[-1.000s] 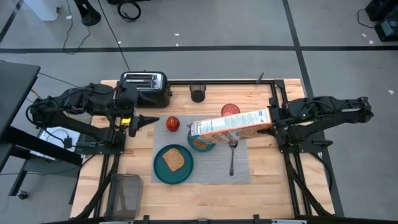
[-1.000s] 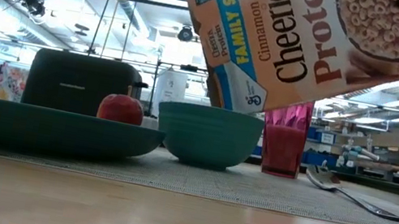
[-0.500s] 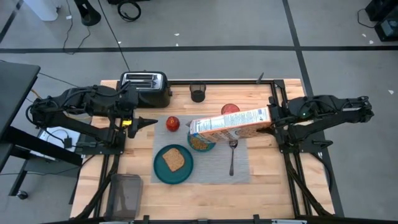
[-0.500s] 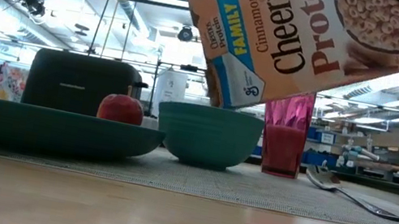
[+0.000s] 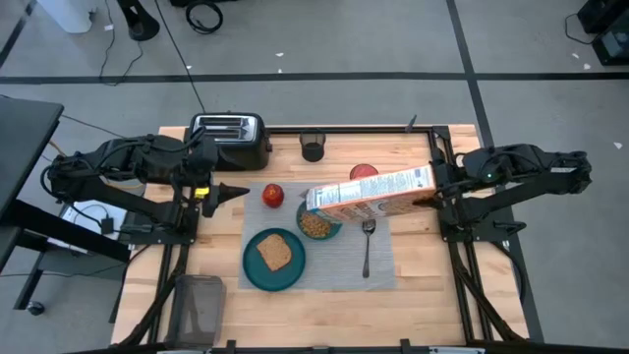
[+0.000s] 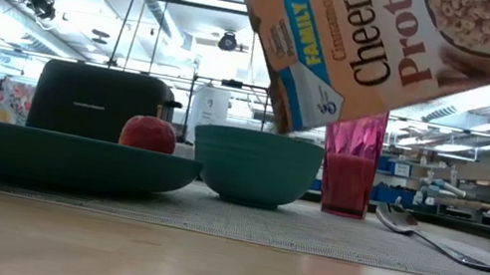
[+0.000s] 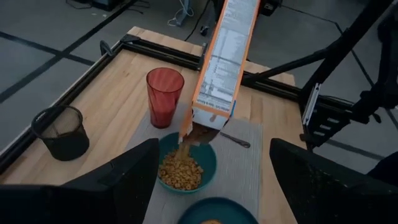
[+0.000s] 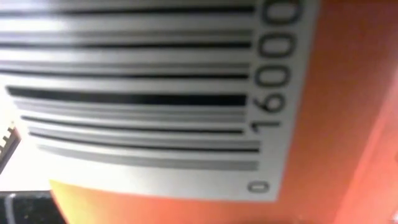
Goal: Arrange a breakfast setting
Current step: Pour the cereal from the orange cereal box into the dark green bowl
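You are at the pouring step: your right gripper (image 5: 432, 189) is clamped on the cereal box (image 5: 369, 194), tipped over the bowl (image 7: 186, 168) on the placemat (image 5: 378, 258), so next right it gently, while your left gripper (image 5: 236, 190) waits wide open beside the toaster (image 5: 231, 138).

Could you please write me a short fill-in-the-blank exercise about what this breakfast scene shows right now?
1. The right gripper holds the cereal box tilted over the ____.
2. On the plate lies a slice of ____.
3. The spoon lies on the ____.
4. The apple sits between the bowl and the ____.

Missing words: bowl; toast; placemat; toaster
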